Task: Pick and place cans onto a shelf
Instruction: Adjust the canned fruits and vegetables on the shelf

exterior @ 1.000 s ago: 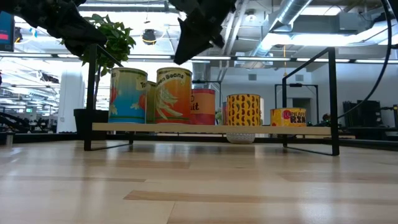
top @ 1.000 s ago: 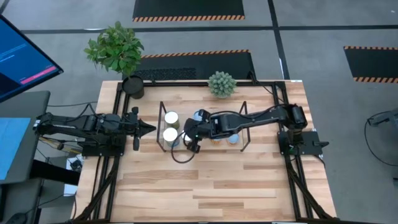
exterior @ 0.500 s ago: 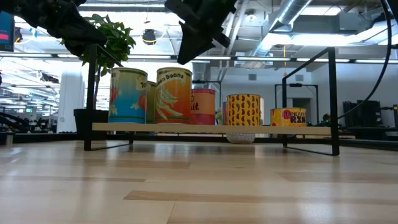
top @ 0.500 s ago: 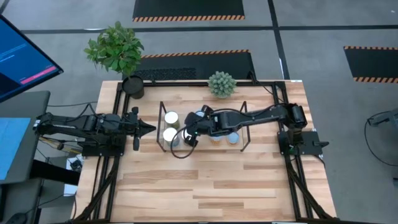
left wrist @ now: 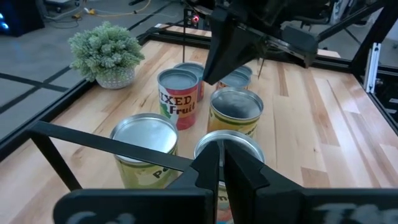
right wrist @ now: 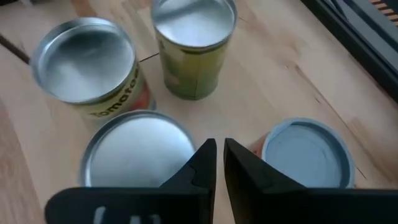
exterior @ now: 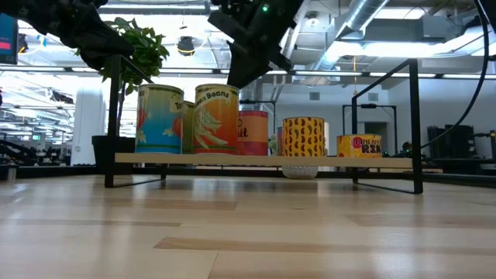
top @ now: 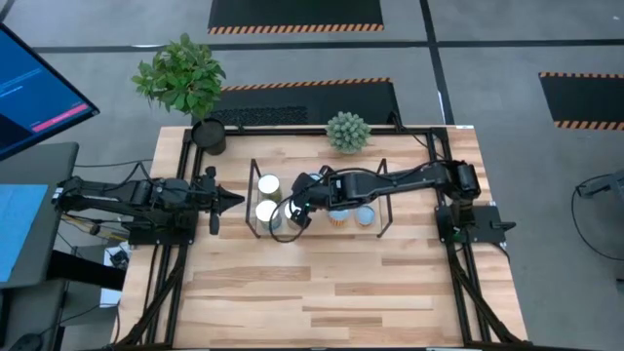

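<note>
Right pincer [top: 297,216] hangs over the shelf's [exterior: 263,160] left half, close to the cans [exterior: 217,116]. My right wrist view shows its fingers [right wrist: 202,163] nearly together, clenched on nothing. Left pincer [top: 234,202] waits just outside the shelf's left end, also clenched and empty.

All the cans I can see stand upright on the shelf.

Low view: six cans counted, one half hidden behind the two tall ones at the shelf's left end. It also shows the right pincer's tip down level with a tall can's rim, which the high view can't tell me.

High view: only four tops clear, two cream ones at the shelf's left end and two toward its right end; the arm covers the middle.

Left wrist view: six tops, with the right pincer above the middle ones.

Right wrist view: four tops around the fingers.

Two plants sit behind the shelf: a leafy plant [top: 180,73] at the table's [top: 322,292] back left corner and a small bush [top: 347,131] at the back edge.
</note>
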{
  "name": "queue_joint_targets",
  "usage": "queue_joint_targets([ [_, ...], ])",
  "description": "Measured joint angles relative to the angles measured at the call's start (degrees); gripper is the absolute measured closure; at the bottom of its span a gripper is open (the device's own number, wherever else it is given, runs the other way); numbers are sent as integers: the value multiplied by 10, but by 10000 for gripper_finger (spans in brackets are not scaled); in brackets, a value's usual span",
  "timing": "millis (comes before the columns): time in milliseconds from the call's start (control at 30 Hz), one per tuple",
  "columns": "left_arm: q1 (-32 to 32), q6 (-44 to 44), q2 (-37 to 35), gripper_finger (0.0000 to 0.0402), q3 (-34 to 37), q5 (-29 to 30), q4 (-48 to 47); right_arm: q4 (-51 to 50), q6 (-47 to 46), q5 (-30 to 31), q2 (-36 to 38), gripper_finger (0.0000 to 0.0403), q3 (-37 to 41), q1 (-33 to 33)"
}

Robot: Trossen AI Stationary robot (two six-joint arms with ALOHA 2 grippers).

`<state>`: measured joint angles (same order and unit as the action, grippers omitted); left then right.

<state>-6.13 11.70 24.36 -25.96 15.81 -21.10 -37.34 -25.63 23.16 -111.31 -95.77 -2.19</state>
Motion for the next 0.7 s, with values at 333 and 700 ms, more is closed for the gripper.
queue_joint_targets([
  [333, 0, 7, 0, 393, 0, 1, 0, -4, -14, -9, 0, 349, 8, 7],
  [700, 0, 8, 0, 393, 0, 3, 0, -3, -20, -40, -6, 349, 8, 8],
])
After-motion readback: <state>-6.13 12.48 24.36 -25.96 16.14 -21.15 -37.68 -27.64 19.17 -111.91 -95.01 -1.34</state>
